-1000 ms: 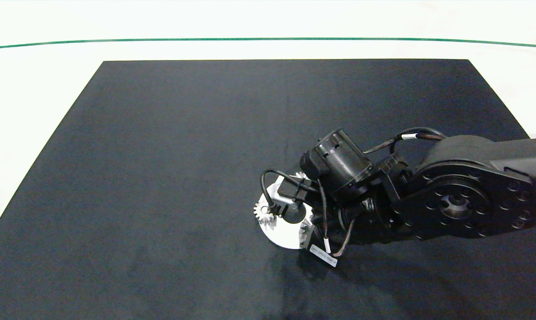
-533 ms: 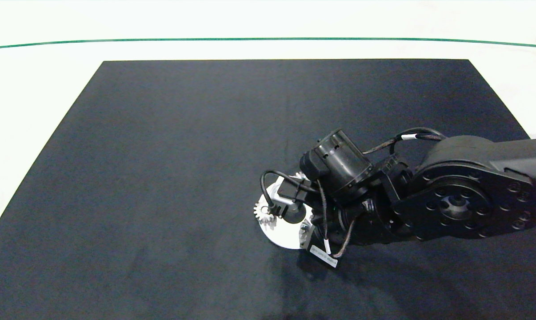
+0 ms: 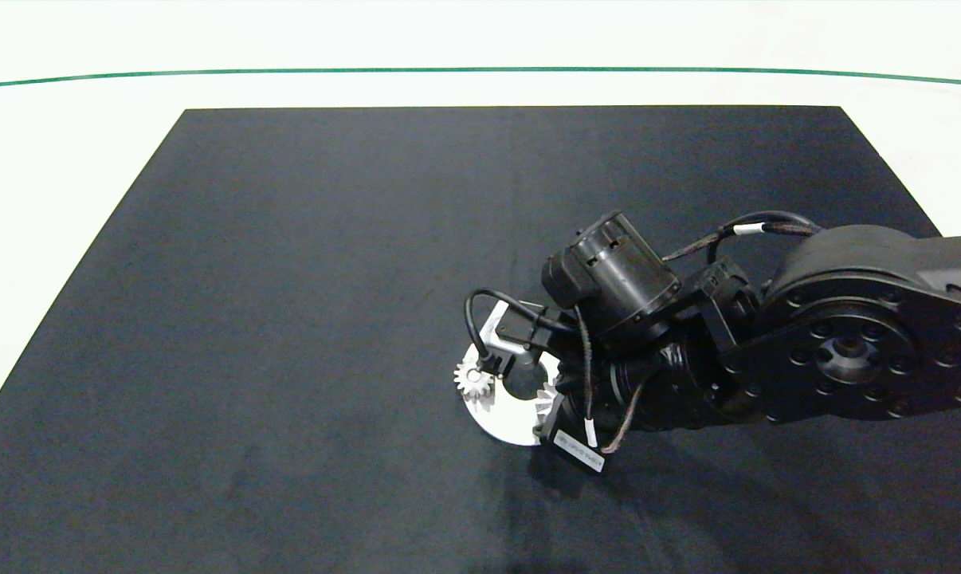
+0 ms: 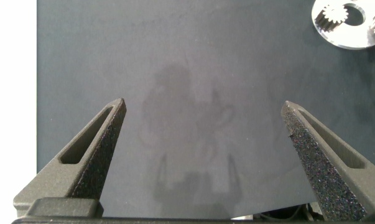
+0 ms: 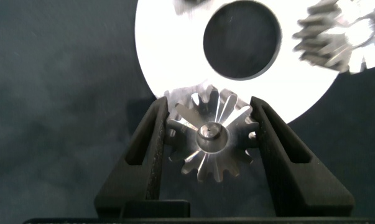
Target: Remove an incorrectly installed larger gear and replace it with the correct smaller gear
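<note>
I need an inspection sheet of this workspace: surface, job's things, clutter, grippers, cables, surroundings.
Surface: black mat.
Job's things: white disc on the mat; one gear at its edge, another gear between the right gripper's fingers, a third on the disc.
Clutter: nothing seen.
Grippers: right gripper shut on a gear at the disc; left gripper open above bare mat.
Cables: black cable looping at the right wrist.
Surroundings: white table, green line.
</note>
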